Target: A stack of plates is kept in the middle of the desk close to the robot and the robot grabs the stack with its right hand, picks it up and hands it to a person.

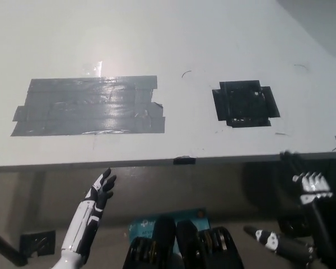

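No stack of plates shows anywhere in the head view. The white desk (173, 45) carries only tape patches. My black right hand (316, 218) hangs at the bottom right, below the desk's front edge, with its fingers spread and nothing in it. At the lower left my white left hand (101, 190) rests below the desk edge too, open and holding nothing.
A wide grey tape patch (89, 105) lies on the desk's left half and a black tape square (245, 103) on its right half. A small black mark (182, 161) sits on the front edge. A blue item (151, 224) lies on the floor below.
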### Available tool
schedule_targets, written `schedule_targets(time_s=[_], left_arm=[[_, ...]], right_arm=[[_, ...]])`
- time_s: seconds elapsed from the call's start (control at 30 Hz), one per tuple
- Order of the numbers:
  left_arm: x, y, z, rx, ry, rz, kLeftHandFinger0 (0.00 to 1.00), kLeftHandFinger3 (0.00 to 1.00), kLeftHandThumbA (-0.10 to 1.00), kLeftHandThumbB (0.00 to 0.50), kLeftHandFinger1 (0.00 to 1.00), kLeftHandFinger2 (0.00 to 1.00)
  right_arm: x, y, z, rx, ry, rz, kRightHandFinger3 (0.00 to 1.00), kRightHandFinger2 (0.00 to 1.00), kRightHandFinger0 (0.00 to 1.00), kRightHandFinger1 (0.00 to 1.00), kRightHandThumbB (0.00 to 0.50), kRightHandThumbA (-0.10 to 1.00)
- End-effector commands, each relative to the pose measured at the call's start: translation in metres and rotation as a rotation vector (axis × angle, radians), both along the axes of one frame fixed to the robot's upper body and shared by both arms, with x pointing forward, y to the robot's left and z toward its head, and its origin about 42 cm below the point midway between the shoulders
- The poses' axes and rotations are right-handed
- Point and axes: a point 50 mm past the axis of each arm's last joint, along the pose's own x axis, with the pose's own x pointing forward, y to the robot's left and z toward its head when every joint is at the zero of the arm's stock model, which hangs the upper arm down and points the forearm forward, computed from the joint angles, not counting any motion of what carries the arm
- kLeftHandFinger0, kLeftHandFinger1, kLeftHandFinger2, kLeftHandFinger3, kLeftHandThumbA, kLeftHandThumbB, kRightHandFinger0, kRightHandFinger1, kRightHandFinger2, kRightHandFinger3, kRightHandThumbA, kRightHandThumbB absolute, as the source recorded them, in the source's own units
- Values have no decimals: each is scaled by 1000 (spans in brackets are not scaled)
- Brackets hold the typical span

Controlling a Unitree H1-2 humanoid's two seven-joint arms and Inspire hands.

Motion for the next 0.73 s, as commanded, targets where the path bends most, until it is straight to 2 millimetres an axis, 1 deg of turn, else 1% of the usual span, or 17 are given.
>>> schedule_targets(time_s=[0.0, 0.03, 0.07, 0.1, 0.13, 0.17, 0.2, 0.27, 0.3, 0.4, 0.43, 0.47, 0.53, 0.6, 0.63, 0.7], left_arm=[[-13, 6, -1, -9, -63, 54, 1000, 1000, 1000, 4, 1000, 1000], [-15, 5, -2, -14, -61, 63, 1000, 1000, 1000, 11, 1000, 1000], [-15, 5, -2, -15, -62, 66, 1000, 1000, 1000, 12, 1000, 1000], [-17, 5, -3, -18, -59, 71, 1000, 1000, 1000, 35, 1000, 1000], [-19, 5, -4, -22, -55, 81, 1000, 1000, 1000, 57, 1000, 1000], [-19, 6, -4, -25, -56, 85, 1000, 1000, 1000, 60, 1000, 1000], [-19, 5, -4, -29, -57, 93, 1000, 1000, 1000, 81, 1000, 1000], [-19, 5, -5, -27, -59, 98, 1000, 1000, 1000, 82, 1000, 1000], [-20, 5, -6, -24, -62, 103, 1000, 1000, 1000, 66, 1000, 1000], [-20, 6, -7, -40, -76, 111, 1000, 1000, 1000, 58, 1000, 1000], [-21, 6, -8, -40, -77, 114, 1000, 1000, 1000, 65, 1000, 1000], [-22, 7, -9, -37, -76, 120, 1000, 1000, 1000, 86, 1000, 1000], [-25, 7, -12, -35, -74, 137, 1000, 1000, 1000, 101, 1000, 1000], [-26, 7, -13, -46, -72, 154, 1000, 1000, 1000, 96, 1000, 1000], [-26, 7, -13, -49, -70, 159, 1000, 1000, 1000, 84, 1000, 1000], [-26, 7, -13, -50, -69, 165, 1000, 1000, 1000, 79, 1000, 1000]], right_arm=[[-2, 12, -44, 294, 116, 76, 1000, 1000, 1000, 1000, 334, 1000], [1, 13, -52, 285, 146, 80, 1000, 1000, 1000, 1000, 344, 1000], [3, 13, -55, 282, 158, 80, 1000, 1000, 1000, 1000, 346, 1000], [5, 13, -60, 277, 183, 78, 1000, 1000, 1000, 1000, 358, 1000], [7, 12, -66, 275, 210, 80, 1000, 1000, 1000, 1000, 345, 1000], [9, 12, -69, 277, 215, 83, 1000, 1000, 1000, 1000, 343, 1000], [10, 12, -71, 282, 224, 92, 1000, 1000, 1000, 1000, 350, 1000], [11, 13, -73, 295, 247, 108, 1000, 1000, 1000, 1000, 364, 1000], [10, 15, -75, 304, 271, 121, 1000, 1000, 1000, 1000, 368, 1000], [10, 18, -77, 310, 283, 141, 1000, 1000, 1000, 1000, 367, 1000], [9, 18, -78, 313, 287, 147, 1000, 1000, 1000, 1000, 367, 1000], [8, 19, -80, 318, 290, 150, 1000, 1000, 1000, 1000, 368, 1000], [4, 18, -82, 327, 301, 149, 1000, 1000, 1000, 1000, 377, 1000], [3, 18, -82, 338, 315, 146, 1000, 1000, 1000, 1000, 385, 1000], [3, 18, -82, 342, 317, 147, 1000, 1000, 1000, 1000, 382, 1000], [4, 17, -82, 347, 319, 148, 1000, 1000, 1000, 1000, 383, 1000]])
